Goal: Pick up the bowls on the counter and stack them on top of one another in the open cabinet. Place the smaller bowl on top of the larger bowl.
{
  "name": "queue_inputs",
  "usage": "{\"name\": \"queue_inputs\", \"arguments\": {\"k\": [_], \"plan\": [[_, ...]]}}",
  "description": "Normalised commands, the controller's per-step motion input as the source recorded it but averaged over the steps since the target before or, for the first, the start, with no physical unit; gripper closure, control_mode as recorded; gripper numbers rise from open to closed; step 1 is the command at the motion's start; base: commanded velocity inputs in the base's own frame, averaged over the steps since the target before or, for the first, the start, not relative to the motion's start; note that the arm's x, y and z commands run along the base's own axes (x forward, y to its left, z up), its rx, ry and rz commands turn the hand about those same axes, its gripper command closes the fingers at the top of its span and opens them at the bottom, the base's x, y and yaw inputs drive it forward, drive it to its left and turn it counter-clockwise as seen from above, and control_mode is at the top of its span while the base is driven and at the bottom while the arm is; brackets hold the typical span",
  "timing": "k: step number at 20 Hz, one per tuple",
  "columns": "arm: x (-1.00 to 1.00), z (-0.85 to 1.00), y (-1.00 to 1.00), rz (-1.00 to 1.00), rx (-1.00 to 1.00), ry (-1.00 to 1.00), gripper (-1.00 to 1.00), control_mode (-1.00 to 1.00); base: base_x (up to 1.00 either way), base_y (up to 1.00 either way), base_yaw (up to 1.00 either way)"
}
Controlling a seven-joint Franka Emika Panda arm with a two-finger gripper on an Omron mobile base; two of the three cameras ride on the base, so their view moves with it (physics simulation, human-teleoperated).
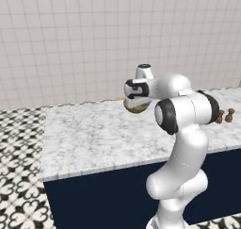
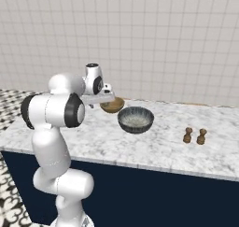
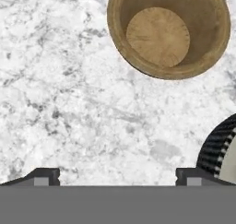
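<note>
On the counter [image 2: 154, 151] I see two bowls sitting close together, near the back wall. The smaller one is the wooden bowl [image 3: 168, 30]. It is tan-brown and round, with thick walls, a dark rim edge and a flat round bottom that shows fine wood lines. In my right base view it [image 2: 113, 105] sits just behind and to the left of the grey bowl [image 2: 136, 119], and they are very near each other, but I cannot tell if they touch. The grey bowl is bigger, dark on the outside with thin ribs running up its side, and pale and speckled inside. In the hand view I see just a piece of it [image 3: 221, 150] at the right edge.

I see no writing or labels on anything.

The counter top is smooth white stone with grey cloudy marks, and its base is dark blue. Two tiny brown shakers [image 2: 194, 136] stand side by side, well apart from the bowls, to the right.

My gripper [image 3: 118, 174] hangs over the bare marble beside the wooden bowl. Its fingers [image 3: 44, 176] are spread wide and hold nothing.
</note>
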Motion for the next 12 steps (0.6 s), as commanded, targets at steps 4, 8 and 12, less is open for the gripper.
{"name": "queue_inputs", "arguments": {"k": [4, 8, 12], "plan": [[0.57, -0.37, 0.0, 0.06, -0.04, 0.01, -1.0, -1.0, 0.0, 0.0, 0.0], [0.45, -0.44, 0.0, 0.07, -0.02, 0.01, -1.0, -1.0, 0.0, 0.0, 0.0], [0.38, -0.55, 0.0, 0.08, -0.04, 0.0, -1.0, -1.0, 0.0, 0.0, 0.0]]}}
